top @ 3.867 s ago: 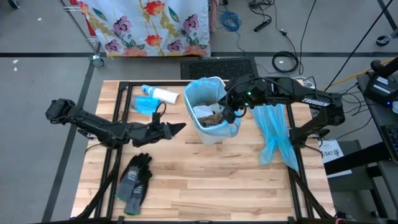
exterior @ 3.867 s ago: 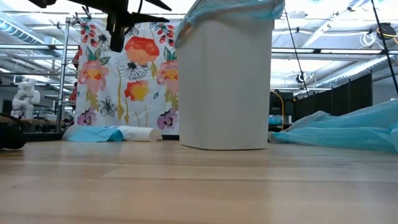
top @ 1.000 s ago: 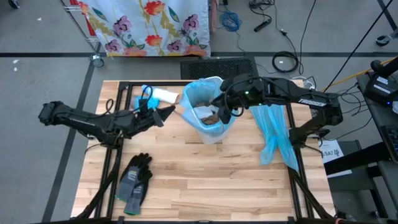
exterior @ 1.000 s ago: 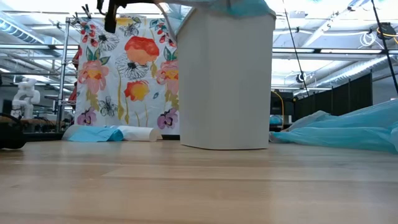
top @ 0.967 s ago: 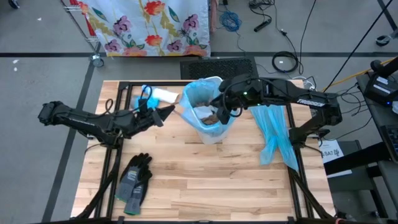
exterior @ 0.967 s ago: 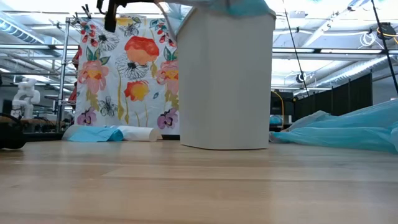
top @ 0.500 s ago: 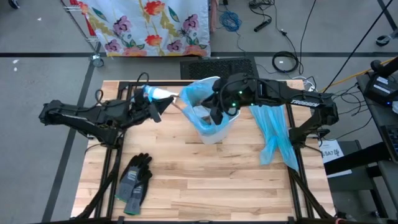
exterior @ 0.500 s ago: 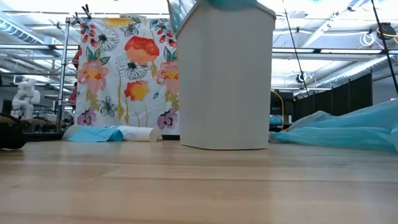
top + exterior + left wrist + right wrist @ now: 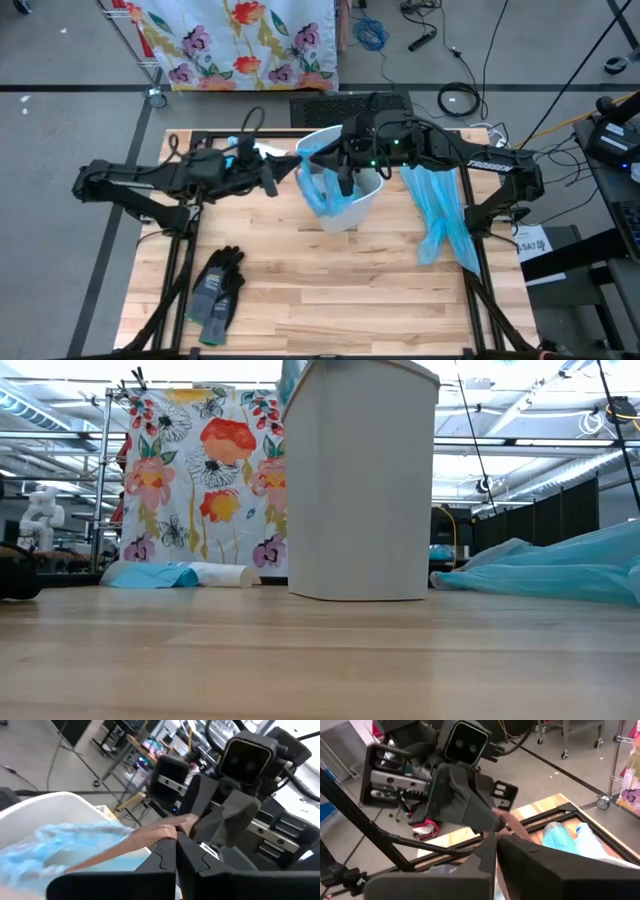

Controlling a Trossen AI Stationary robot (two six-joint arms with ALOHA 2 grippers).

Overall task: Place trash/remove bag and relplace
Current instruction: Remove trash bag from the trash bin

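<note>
Bag (image 9: 322, 185): blue, pulled up out of the white bin (image 9: 362, 195), hanging over its left rim.
Left gripper (image 9: 292, 166): pinching the bag's edge.
Right gripper (image 9: 345, 172): pinching the bag too.
Gloves (image 9: 214, 282): near table edge.

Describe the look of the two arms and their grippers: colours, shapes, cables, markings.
Both arms are black, built of slim jointed links. The right arm carries white lettering along its forearm, and a small green light glows near its wrist. The left arm has thin black cables looping above it. The left gripper and the right gripper each have two flat, dark, angular fingers, and each boxy wrist carries a two-lens camera block.
</note>
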